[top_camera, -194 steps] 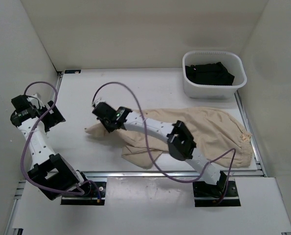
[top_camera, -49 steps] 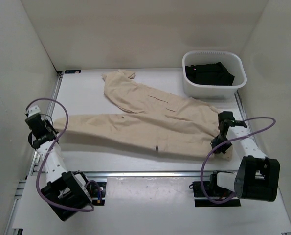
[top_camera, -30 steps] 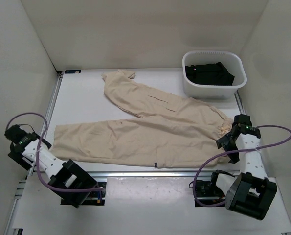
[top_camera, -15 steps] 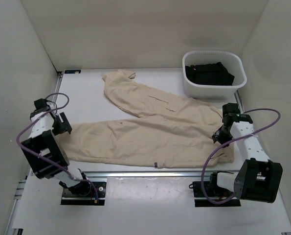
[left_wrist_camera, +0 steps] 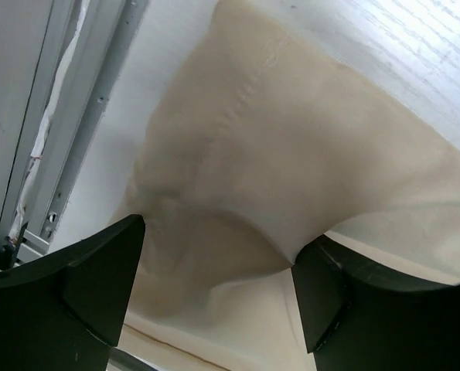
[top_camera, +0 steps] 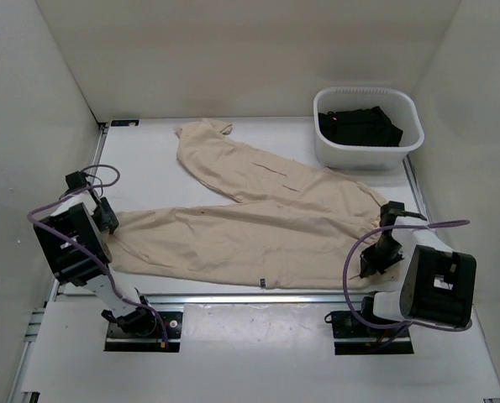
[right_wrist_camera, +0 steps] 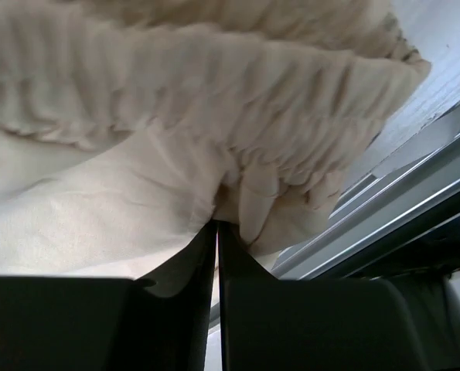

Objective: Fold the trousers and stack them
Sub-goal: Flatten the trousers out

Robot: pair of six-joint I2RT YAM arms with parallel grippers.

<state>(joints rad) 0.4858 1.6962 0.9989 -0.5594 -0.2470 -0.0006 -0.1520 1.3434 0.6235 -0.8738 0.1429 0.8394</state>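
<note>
My right gripper [right_wrist_camera: 217, 224] closed tight, pinching waistband of trousers [top_camera: 258, 227] at near right table [top_camera: 140, 159] edge. My left gripper [left_wrist_camera: 218, 232] spread wide over leg hem, near left. Trousers flat, legs splayed leftward. Far right: white bin [top_camera: 332, 156] holding dark clothes [top_camera: 359, 126].

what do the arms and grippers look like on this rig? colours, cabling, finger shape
Both arms are alike: the left arm and right arm have white links with boxy black joint housings. A purple cable loops loosely off each. The left gripper and right gripper each have two matte black, wedge-shaped fingers. No markings are legible.
</note>
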